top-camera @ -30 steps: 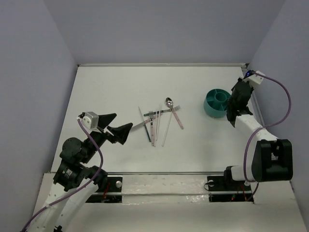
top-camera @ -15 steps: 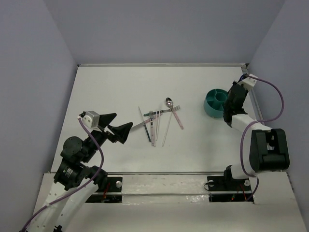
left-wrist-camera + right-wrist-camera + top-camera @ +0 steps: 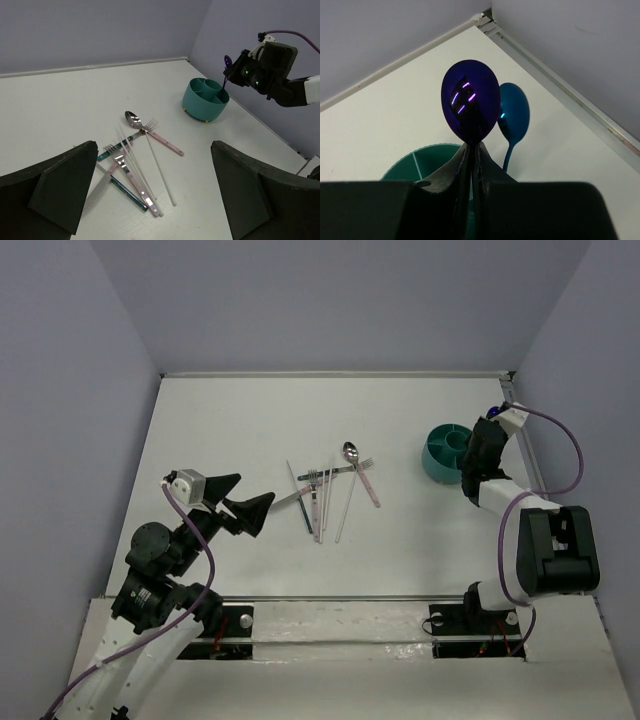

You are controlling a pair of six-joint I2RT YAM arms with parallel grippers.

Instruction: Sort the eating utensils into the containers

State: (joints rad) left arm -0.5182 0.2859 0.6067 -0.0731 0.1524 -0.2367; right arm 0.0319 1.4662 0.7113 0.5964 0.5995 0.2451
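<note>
My right gripper (image 3: 472, 150) is shut on the handle of a dark blue spoon (image 3: 470, 102), whose bowl points up. It hangs over the right rim of the teal cup (image 3: 440, 455), and the spoon's handle reaches down into the cup (image 3: 200, 100). A second blue spoon (image 3: 514, 112) stands upright just behind it. The other utensils lie in a loose pile at mid-table: a silver spoon (image 3: 350, 452), a pink-handled fork (image 3: 162, 141), white chopsticks (image 3: 157, 170), a knife (image 3: 102, 187). My left gripper (image 3: 243, 503) hangs open short of the pile, holding nothing.
The cup (image 3: 420, 160) has inner dividers and stands close to the table's right edge rail (image 3: 560, 90). Grey walls enclose the table at the back and on both sides.
My right gripper has shifted slightly left over the cup with the dark blue spoon. The left arm and the pile have not moved.
</note>
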